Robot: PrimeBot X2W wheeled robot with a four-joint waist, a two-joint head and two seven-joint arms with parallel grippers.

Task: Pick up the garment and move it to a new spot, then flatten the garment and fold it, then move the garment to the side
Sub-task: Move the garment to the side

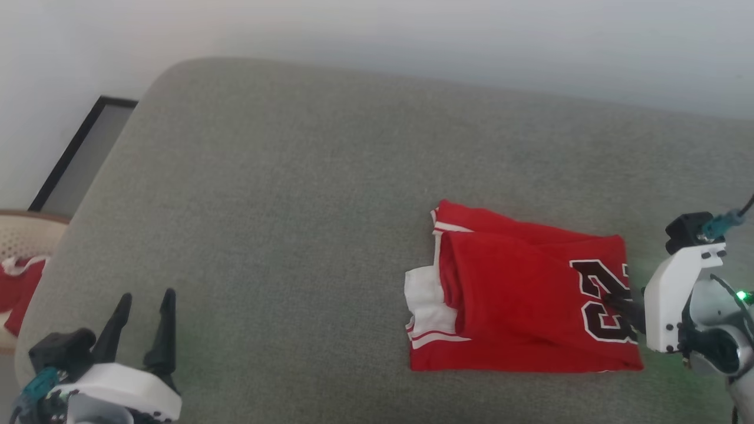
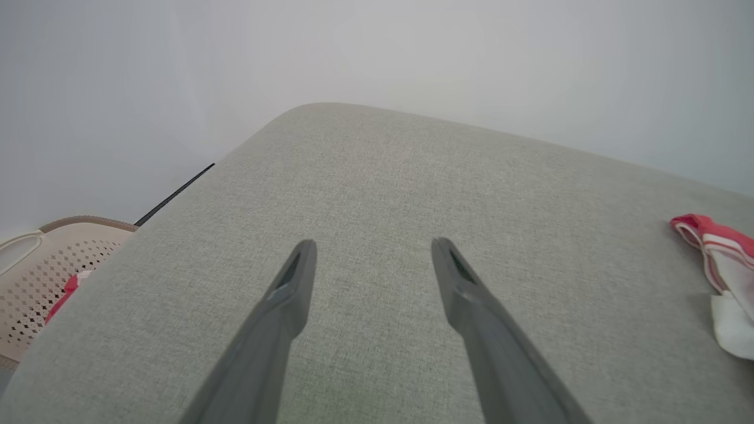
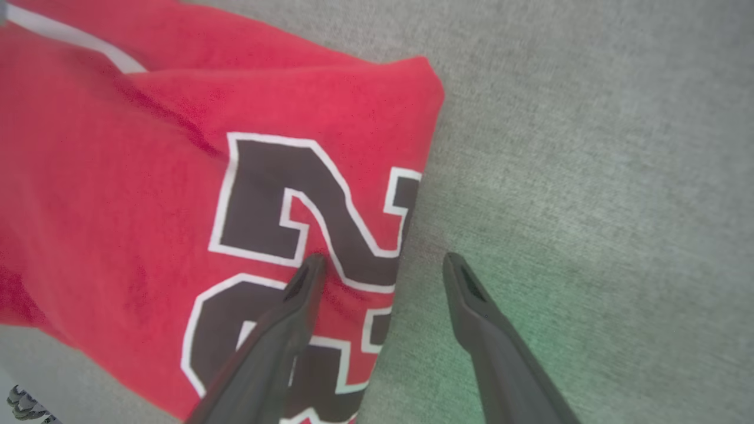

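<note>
left gripper [image 1: 147, 294]: sits at the near left corner, fingers spread wide with nothing between them; points over bare cushion [image 2: 377, 176], well apart from the garment

right gripper [image 3: 383, 259]: sits at the near right, fingers spread, nothing pinched; straddles the garment's right edge, one finger [image 3: 277, 335] over the dark lettering, the other over bare cushion; cannot tell whether it touches the cloth

garment [image 1: 530, 294]: lies folded into a rough rectangle on the right half of the cushion, long axis running left to right across the robot; stretches leftward from the right gripper; shows a white sleeve and striped trim at the left end, white-edged lettering at the right end

judgement: looks folded already, leaving the shift to the side; falls to the right arm as far the nearer; calls for a pinch through all layers at the right edge, lest the fold open

basket [image 1: 23, 235]: stands beside the cushion's left edge, pale and perforated; holds a red-and-white cloth [image 1: 20, 288]

dark frame [image 1: 76, 147]: stands beyond the basket by the pale wall [image 1: 412, 29]
</note>
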